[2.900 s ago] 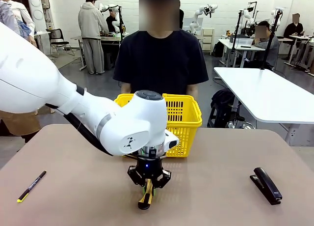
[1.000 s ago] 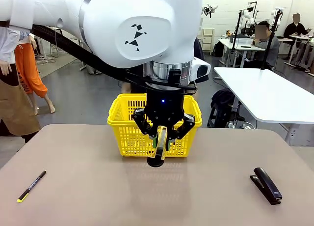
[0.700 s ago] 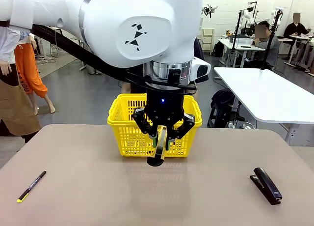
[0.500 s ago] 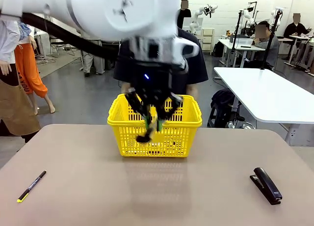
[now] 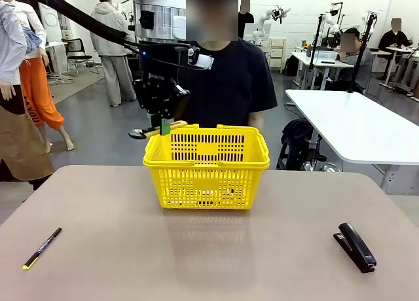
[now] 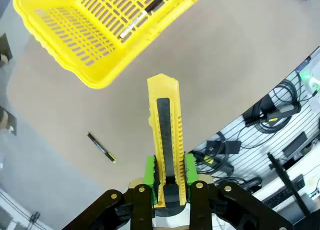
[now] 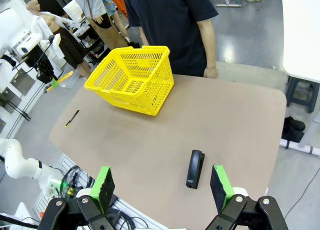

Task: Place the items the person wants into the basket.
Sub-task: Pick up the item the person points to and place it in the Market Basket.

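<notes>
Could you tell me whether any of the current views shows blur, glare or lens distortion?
Front view: sharp, even lighting, soft shadow beneath the yellow slotted plastic basket. Left wrist view: crisp on the yellow-and-black utility knife; table edge bowed. Right wrist view: wide-angle, floor glare.

Bright, even indoor light; soft shadows; wrist views bend at edges

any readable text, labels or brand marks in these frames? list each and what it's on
"ROBOTIQ", faint white print on the body of the left gripper in the front view; only just legible.
utility knife, basket, stapler, pen: no readable print.
</notes>
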`<state>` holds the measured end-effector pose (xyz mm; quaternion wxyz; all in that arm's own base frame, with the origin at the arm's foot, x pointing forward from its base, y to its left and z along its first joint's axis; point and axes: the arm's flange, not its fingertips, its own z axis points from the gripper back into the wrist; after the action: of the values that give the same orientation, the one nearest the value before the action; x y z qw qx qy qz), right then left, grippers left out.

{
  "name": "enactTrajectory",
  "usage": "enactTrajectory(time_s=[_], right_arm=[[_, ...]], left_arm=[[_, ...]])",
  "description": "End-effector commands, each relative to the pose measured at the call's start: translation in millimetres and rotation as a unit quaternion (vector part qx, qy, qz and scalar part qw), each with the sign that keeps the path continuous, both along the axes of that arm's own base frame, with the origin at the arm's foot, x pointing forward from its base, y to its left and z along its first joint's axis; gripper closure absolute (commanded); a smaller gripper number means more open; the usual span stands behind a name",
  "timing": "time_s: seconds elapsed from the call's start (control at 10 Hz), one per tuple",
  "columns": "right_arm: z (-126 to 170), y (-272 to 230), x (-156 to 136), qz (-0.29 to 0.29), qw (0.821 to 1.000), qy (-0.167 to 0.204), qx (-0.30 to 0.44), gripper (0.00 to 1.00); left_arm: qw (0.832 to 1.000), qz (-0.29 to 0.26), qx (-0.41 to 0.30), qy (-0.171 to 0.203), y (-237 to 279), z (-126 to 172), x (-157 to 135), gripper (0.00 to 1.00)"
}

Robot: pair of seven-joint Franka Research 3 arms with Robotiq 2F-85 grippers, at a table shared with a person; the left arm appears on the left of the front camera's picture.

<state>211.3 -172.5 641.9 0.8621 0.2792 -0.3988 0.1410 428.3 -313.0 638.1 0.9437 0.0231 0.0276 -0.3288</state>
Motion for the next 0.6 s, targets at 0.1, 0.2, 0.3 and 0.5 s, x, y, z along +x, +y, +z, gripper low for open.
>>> enactTrajectory(time_s=[0.1, 0.2, 0.3, 0.5], right_arm=[[1.8, 0.8, 0.7, -0.008, 1.0, 0.01, -0.004, 0.0], [1.8, 0.8, 0.7, -0.008, 1.0, 0.01, -0.004, 0.0], [1.8, 0.8, 0.7, -0.008, 1.0, 0.01, -0.004, 0.0], [1.8, 0.8, 0.7, -0.008, 1.0, 0.01, -0.004, 0.0]], left_arm=[[0.997, -0.079, -0.021, -0.013, -2.2, 6.1, 10.7, 0.74], [0.997, -0.076, -0.031, -0.014, -2.8, 6.7, 8.4, 0.74], [0.999, -0.051, -0.007, -0.007, -2.8, 3.1, 12.1, 0.74], [0.999, -0.051, -0.007, -0.007, -2.8, 3.1, 12.1, 0.74]])
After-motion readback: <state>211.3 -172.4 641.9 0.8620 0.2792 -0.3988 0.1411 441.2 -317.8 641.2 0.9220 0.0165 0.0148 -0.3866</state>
